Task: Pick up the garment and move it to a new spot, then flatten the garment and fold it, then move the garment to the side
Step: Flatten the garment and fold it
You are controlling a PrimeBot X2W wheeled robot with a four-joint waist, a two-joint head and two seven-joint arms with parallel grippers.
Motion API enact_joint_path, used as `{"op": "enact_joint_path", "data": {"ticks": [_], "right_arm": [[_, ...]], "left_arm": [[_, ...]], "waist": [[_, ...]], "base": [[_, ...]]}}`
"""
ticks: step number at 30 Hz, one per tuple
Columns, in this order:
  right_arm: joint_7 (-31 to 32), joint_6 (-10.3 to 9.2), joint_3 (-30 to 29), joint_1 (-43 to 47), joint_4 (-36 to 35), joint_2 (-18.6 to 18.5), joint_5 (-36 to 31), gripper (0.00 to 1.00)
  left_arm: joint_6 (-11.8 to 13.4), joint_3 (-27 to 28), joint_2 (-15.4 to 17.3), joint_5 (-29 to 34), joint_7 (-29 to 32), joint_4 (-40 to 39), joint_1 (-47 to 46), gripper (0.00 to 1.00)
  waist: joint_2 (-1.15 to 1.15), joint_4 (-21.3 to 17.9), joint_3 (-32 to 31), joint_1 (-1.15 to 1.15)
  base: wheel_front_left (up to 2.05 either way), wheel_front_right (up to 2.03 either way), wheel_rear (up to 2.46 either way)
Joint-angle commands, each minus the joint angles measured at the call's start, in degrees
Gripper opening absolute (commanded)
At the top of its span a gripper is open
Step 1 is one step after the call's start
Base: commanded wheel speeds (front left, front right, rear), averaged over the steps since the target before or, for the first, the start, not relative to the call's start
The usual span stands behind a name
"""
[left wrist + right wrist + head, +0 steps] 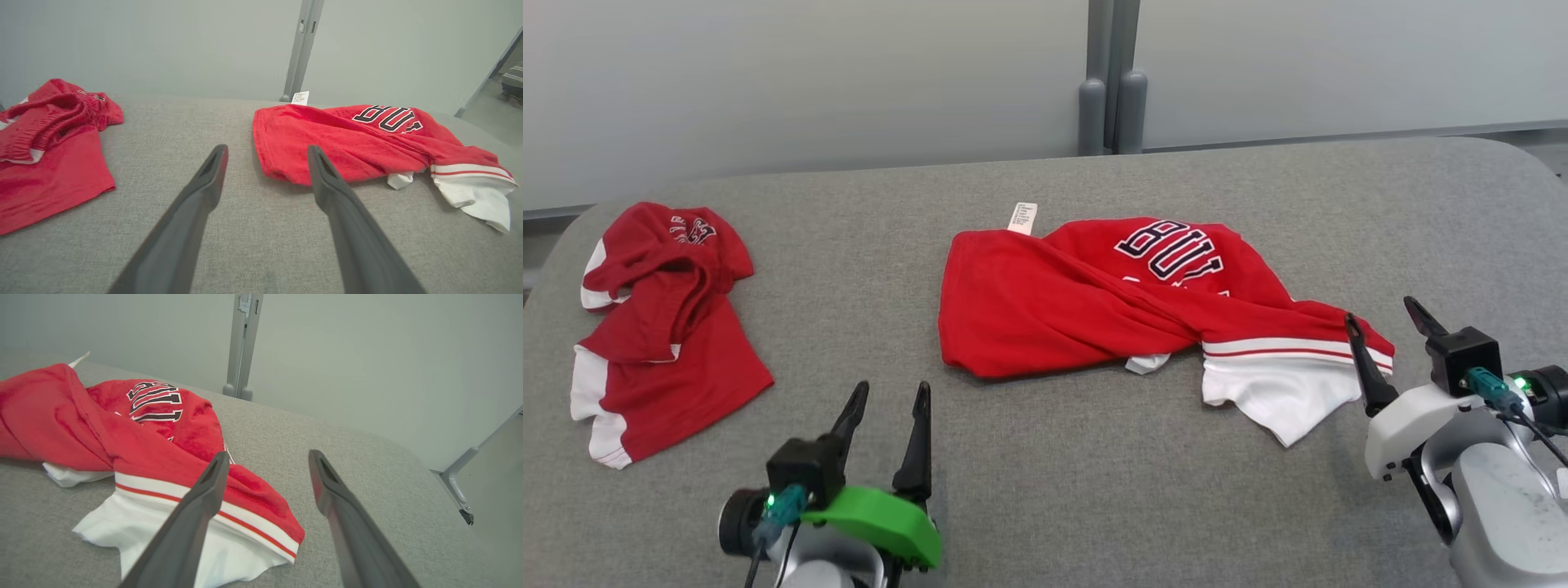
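Garment (1094,302) lies crumpled at the middle of the table (1045,506), its red body twisted over itself and its striped white hem (1282,384) splayed toward the right gripper (1382,312); that gripper's jaws stand spread and hold nothing, with one finger just at the hem's edge, contact unclear; the left gripper (892,390) hovers near the garment's near-left corner, jaws likewise spread and empty.

Likely trouble starts with the layers; the cloth is doubled and wound, so a pinch at the hem may take two or three plies at once, and flattening would then drag a knot rather than open it; a pinch too shallow on the thin white edge may slip free mid-lift; one too deep may catch the fingertips on the table's woven cover; lifting by one corner alone would let the rest hang and twist further. A second shirt (662,327) sits well apart at the left; a careless carry that way could drop one on the other or sweep it along.
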Motion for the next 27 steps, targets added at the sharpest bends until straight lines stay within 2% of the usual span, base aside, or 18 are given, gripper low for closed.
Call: {"op": "enact_joint_path", "data": {"ticks": [1,11,18,27], "right_arm": [[0.1,-0.02,-0.2,1.1,-1.1,0.6,-0.4,1.0],[1.0,-0.01,1.0,2.2,-7.0,5.6,-1.9,1.0],[1.0,-0.02,2.2,0.7,-8.5,6.8,-2.0,1.0],[0.5,-0.01,3.2,-0.4,-9.0,8.0,-2.3,1.0]], "left_arm": [[-0.6,-0.2,0.0,0.5,0.6,1.5,-2.6,1.0],[-4.9,-1.0,-1.3,0.5,4.8,17.3,-20.7,1.0],[-6.6,-0.2,-0.5,-0.2,6.5,26.9,-30.0,1.0],[-9.7,-4.0,-1.4,2.9,8.2,36.9,-40.1,1.0]], "waist": [[0.21,-0.9,0.6,0.0],[0.21,-6.0,5.1,0.0],[0.21,-9.2,8.8,0.0],[0.21,-12.4,12.6,0.0]], "base": [[0.0,0.0,0.0],[0.0,0.0,0.0],[0.0,0.0,0.0],[0.0,0.0,0.0]]}}
